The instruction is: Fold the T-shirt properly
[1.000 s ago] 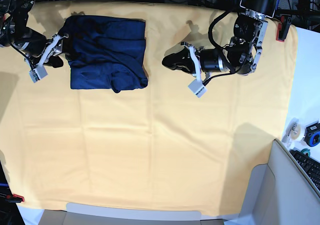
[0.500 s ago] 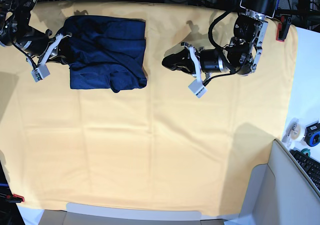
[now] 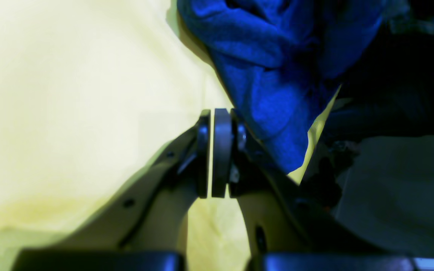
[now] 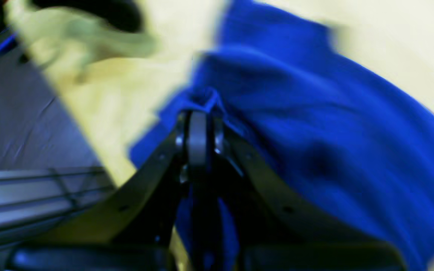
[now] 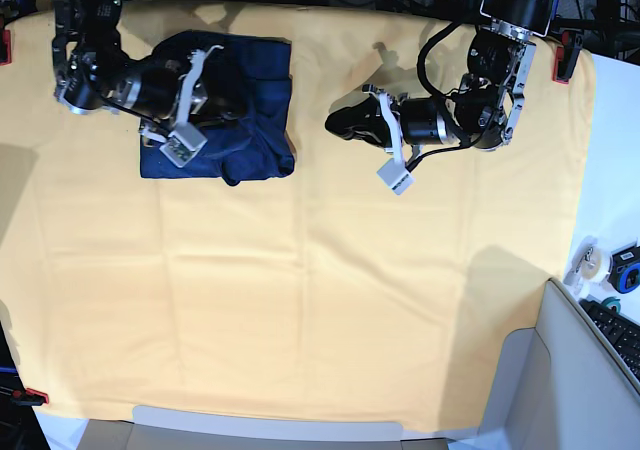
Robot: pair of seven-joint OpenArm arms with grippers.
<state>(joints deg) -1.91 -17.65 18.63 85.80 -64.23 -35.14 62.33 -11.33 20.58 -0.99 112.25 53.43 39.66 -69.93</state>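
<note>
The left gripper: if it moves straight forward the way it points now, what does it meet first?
Probably the T-shirt. In the left wrist view the left gripper is shut, empty and aimed over bare yellow table cloth toward the shirt's near edge. Depth is unclear, so it could touch the cloth first.

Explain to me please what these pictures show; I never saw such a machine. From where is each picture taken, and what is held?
This is a robot with two arms. One picture looks down from above. The other two come from small cameras on the wrists, each looking along its own gripper.

A yellow cloth covers the table. On it lies the T-shirt, dark blue and already folded into a compact bundle.

The right gripper is shut on the T-shirt: a fold of blue fabric sits pinched at its tips. The left gripper is shut too, but holds nothing; it hangs over the cloth beside the T-shirt.

At the table's edge you see a keyboard and tape rolls.
</note>
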